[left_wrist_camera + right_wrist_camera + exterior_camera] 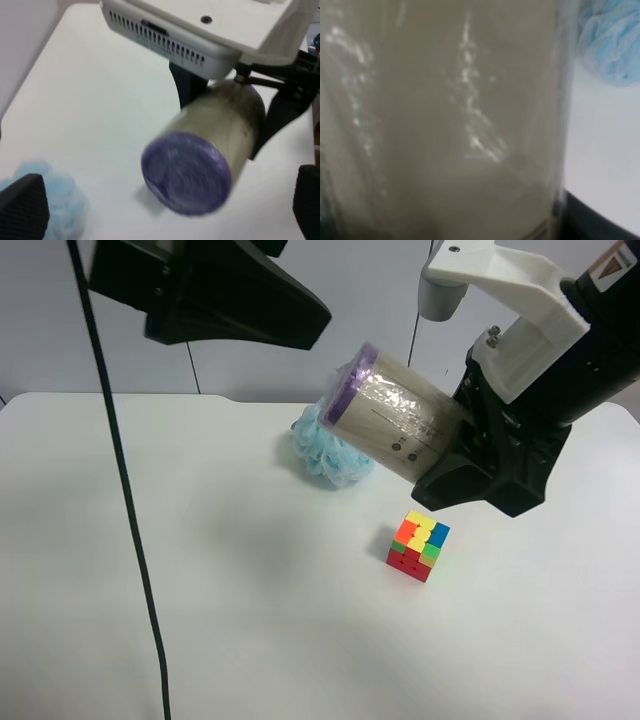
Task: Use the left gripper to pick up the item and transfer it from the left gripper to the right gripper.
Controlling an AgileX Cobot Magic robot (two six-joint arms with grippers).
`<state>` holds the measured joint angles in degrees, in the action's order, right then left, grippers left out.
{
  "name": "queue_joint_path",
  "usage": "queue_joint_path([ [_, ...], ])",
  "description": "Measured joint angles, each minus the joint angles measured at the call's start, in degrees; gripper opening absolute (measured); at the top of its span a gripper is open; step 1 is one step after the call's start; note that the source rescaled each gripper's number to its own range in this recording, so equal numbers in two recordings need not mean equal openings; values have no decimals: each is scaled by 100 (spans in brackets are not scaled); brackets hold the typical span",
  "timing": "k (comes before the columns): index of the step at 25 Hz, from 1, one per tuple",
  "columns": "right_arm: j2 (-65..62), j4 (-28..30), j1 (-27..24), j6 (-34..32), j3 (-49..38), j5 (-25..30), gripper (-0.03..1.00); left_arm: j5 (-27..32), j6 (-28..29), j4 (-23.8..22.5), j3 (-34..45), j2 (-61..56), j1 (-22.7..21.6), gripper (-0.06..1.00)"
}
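The left gripper (285, 318) is all black and chunky, shaped like a pointy wedge. A thin black cable (130, 540) hangs from it. The right gripper (475, 475) is black too. Its arm has a white cover (530, 300) with a row of little slits (155, 40), a small screw (493, 336) and a grey round stub (440, 298).
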<state>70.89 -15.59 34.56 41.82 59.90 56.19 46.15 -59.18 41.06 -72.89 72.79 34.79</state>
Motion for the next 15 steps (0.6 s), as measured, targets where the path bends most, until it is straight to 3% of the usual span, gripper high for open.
queue_joint_path([
  [8,0,0,0,-11,0,0,0,867,2033,-1366,76,-897,0,100],
  [15,0,0,0,-17,0,0,0,912,3284,-2312,1586,-2099,0,100],
])
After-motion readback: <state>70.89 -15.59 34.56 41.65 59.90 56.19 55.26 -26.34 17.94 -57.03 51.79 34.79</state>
